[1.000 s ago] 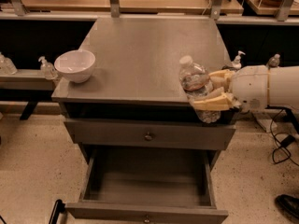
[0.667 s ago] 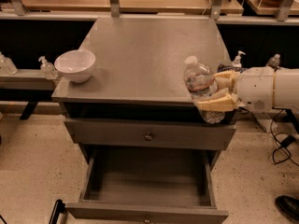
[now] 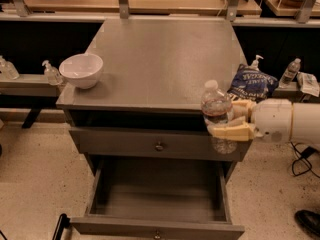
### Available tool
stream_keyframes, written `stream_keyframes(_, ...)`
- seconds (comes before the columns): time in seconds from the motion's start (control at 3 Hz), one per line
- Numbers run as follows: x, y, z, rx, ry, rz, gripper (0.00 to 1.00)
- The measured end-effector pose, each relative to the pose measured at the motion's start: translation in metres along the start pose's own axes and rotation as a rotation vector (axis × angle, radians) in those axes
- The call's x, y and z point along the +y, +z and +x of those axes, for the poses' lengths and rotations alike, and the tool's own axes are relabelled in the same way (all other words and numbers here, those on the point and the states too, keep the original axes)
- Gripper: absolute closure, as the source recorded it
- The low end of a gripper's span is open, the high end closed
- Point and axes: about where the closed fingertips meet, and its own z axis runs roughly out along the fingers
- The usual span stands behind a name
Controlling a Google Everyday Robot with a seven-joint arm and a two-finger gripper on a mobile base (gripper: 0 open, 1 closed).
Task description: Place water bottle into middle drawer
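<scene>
The water bottle (image 3: 217, 115) is clear crinkled plastic with a white cap and a reddish label band. It stands upright in the air in front of the cabinet's right front corner. My gripper (image 3: 227, 119) comes in from the right on a white arm and is shut on the water bottle around its middle, with tan fingers (image 3: 232, 132) on both sides. The middle drawer (image 3: 157, 201) is pulled open at the bottom of the cabinet, below and left of the bottle. Its inside looks empty.
A white bowl (image 3: 81, 70) sits on the grey cabinet top (image 3: 160, 59) at the left front. A closed knobbed drawer front (image 3: 159, 145) is above the open drawer. A blue snack bag (image 3: 251, 82) lies at the right edge of the cabinet top, and pump bottles (image 3: 51, 73) stand on side shelves.
The gripper has carried the water bottle forward off the cabinet top and lower, so it now hangs in front of the right front corner.
</scene>
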Motion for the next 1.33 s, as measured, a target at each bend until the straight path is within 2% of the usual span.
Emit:
stream_keyframes(0.33,0.059,0.001,0.031,-0.147,0.103,-0.052,1.0)
stream_keyframes(0.67,0.118,0.006,0.072,-0.267,0.217,-0.105,1.0)
stream_keyframes(1.0,0.163,0.021,0.118,-0.253,0.313,-0.185,1.0)
stream_keyframes(1.33,0.163,0.021,0.118,-0.253,0.313,-0.186,1.0)
